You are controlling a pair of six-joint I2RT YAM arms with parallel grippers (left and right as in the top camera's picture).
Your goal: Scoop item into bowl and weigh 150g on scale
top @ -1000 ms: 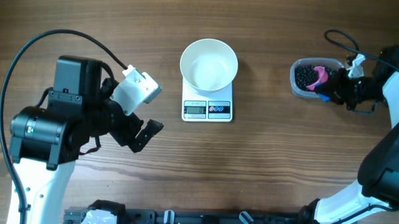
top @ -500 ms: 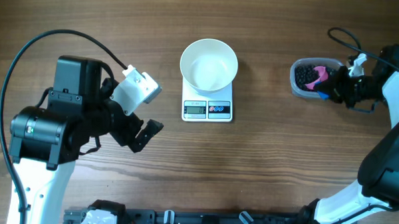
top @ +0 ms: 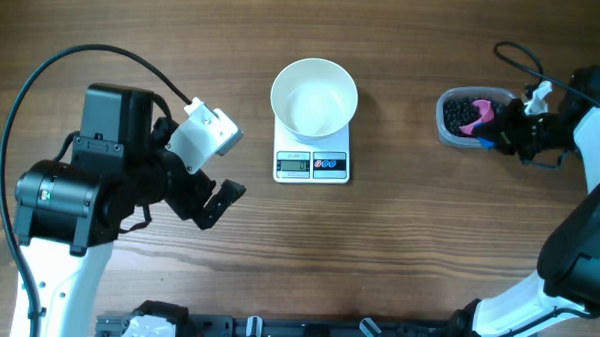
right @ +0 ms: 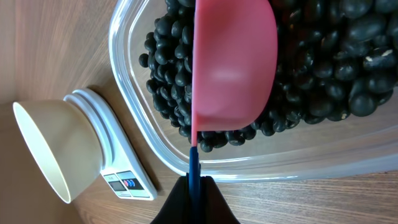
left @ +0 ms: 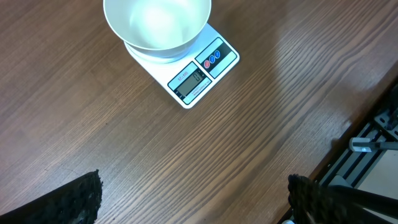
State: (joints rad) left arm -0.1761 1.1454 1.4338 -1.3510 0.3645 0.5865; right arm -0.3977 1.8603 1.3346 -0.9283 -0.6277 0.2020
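The empty white bowl [top: 313,97] stands on the white scale [top: 312,166] at the table's middle back. Both also show in the left wrist view, bowl [left: 157,25] on scale [left: 198,78]. At the far right, black beans [right: 329,74] fill a clear tub [top: 445,119]. My right gripper [right: 194,186] is shut on the blue handle [right: 194,165] of a pink scoop [right: 233,62], whose cup lies down among the beans. In the overhead view that gripper [top: 511,136] sits just right of the tub. My left gripper [left: 196,199] hangs open over bare wood, left of the scale.
The clear tub's rim [right: 134,118] runs between the beans and the scale [right: 121,168]. A black rail with fixtures [top: 314,334] lines the table's front edge. A black cable [top: 514,58] loops behind the right arm.
The right arm and its cable have shifted very slightly to the right. The left arm, bowl and scale have not moved.
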